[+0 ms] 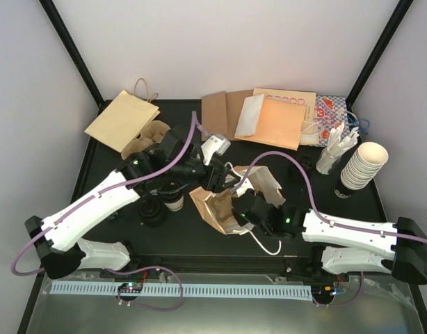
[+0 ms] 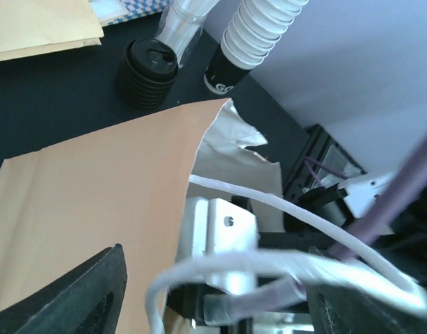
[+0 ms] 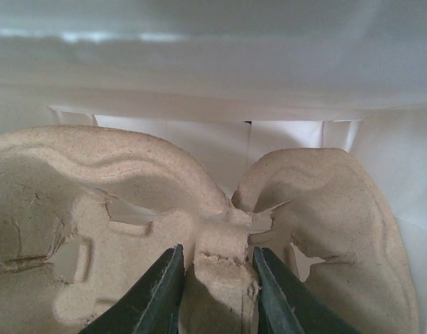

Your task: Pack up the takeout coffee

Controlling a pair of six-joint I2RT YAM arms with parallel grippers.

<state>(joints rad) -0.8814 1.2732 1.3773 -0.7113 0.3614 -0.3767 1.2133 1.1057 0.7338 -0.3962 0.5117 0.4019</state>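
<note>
bagging: right gripper (image 3: 217, 268) clamps the brown moulded-pulp cup carrier (image 3: 81, 181) inside the brown paper bag (image 2: 95, 188), left gripper (image 2: 220, 299) wide, empty; next, probably seat it flat.

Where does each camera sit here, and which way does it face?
Top external: above and behind the bases, looking down on the table; left arm and right arm show whole, meeting at the paper bag.
Left wrist: on the left arm, facing across the bag toward the cup stack and black lids; its fingers spread at the bottom corners.
Right wrist: inside the bag, facing its pale lining; right gripper clamps the pulp carrier.
Shared: top and left wrist both show bag and cup stack.
</note>
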